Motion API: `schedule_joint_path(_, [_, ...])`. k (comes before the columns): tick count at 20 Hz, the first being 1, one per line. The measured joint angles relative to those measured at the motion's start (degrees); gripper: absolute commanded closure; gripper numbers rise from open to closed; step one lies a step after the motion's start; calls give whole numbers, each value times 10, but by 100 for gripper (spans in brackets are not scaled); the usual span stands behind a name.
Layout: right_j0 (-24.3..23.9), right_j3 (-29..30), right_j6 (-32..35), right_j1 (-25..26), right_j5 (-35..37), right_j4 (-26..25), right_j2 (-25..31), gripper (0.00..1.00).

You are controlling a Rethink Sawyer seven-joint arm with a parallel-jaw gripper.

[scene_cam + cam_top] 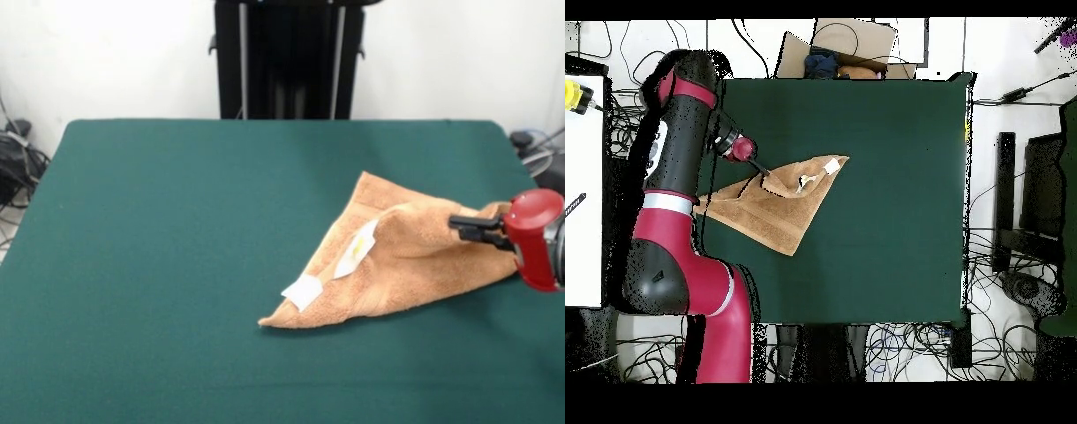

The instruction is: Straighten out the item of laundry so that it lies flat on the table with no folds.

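Towel folded on table; hand at its raised edge.

Front view: the orange-tan terry towel (402, 265) lies folded into a triangle on the right part of the green table (177, 265), two white tags (302, 291) showing. The hand (455, 225) pinches a raised fold at the towel's right side. Overhead view: the towel (780, 205) lies near the table's (895, 200) left edge, the hand (766, 171) at its upper edge.

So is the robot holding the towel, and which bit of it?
It looks like it. The gripper seems shut on the towel, pinching a raised fold near the edge on the arm's side. That bit is lifted into a ridge; the rest lies on the table.
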Motion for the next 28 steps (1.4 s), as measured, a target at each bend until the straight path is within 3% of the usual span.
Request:
schedule_joint_path(9, [-21,-1,0,5,1,100,22,100])
schedule_joint_path(14, [-32,-1,0,5,2,126,22,100])
schedule_joint_path(15, [-36,-1,0,5,2,129,22,0])
schedule_joint_path(28, [-37,-1,0,5,2,128,41,0])
